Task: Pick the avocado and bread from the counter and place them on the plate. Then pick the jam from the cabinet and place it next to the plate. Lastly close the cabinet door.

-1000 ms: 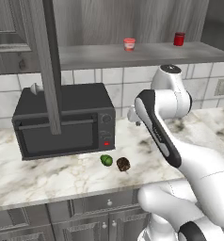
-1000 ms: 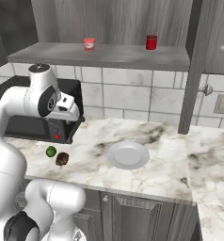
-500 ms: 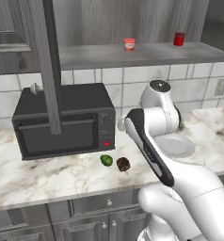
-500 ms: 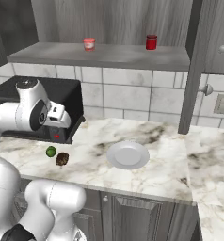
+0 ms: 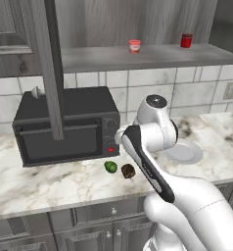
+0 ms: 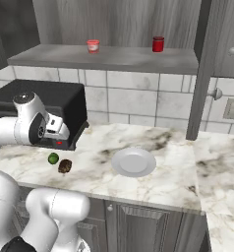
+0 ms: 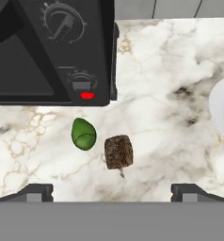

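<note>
Avocado (image 7: 84, 134) and bread (image 7: 118, 151) sit side by side on the marble surface (image 7: 170, 70), a bit below centre in the hand view, avocado on the left, bread on the right, close but with a sliver of marble between them. Both lie just in front of the black microwave (image 7: 52, 52), which takes up the upper left of that view. The hand (image 7: 112, 192) hangs above them with its two tips at the bottom corners, spread as wide as they go and holding nothing.

In the left base view the avocado (image 5: 110, 166) and bread (image 5: 128, 170) are near the middle of the frame, right by the lower right corner of the microwave (image 5: 64, 127), with the arm bent over them. The plate (image 5: 184, 153) is off to the right of centre, partly behind the arm, and bare as far as I can see.

From the right base view the plate (image 6: 133, 162) is dead centre on the surface (image 6: 178, 177), well apart from the avocado (image 6: 53, 158) and bread (image 6: 65, 166) at centre left.

Up top, a pink tub stands on the cabinet shelf (image 6: 109, 59), upper middle of the frame, with the jam, a darker red jar (image 6: 158, 44), further right. The cabinet door (image 5: 50, 68) stands open, seen edge-on at upper left in the left base view.
</note>
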